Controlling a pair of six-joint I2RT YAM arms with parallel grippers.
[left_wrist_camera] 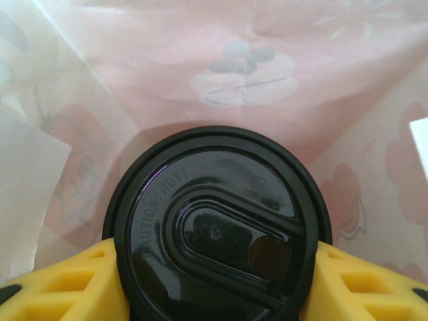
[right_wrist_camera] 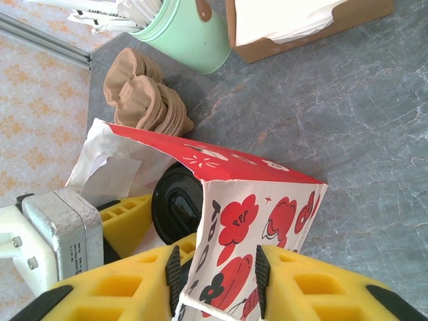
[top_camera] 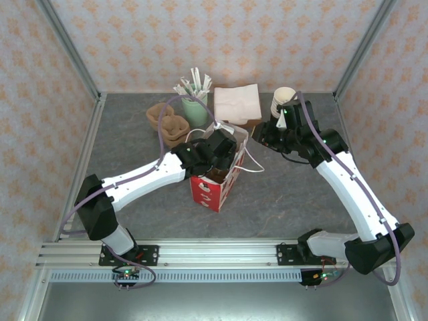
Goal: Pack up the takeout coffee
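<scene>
My coffee (left_wrist_camera: 214, 227) is a cup under a round, glossy black lid with raised "CAUTION: HOT!" lettering near the rim and an oval sip hole off to one side. The lid faces up, level, hiding the cup's sides. My left claw (left_wrist_camera: 214, 284) grips it, yellow fingers (left_wrist_camera: 73, 281) against the rim, inside the red-flowered bag (left_wrist_camera: 254, 67) near the middle of the tabletop (top_camera: 301, 194).

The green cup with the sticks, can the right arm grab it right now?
Probably not yet. The right gripper is empty beside the paper bag, so it must move over first; the green cup stands just beyond the bag.
</scene>
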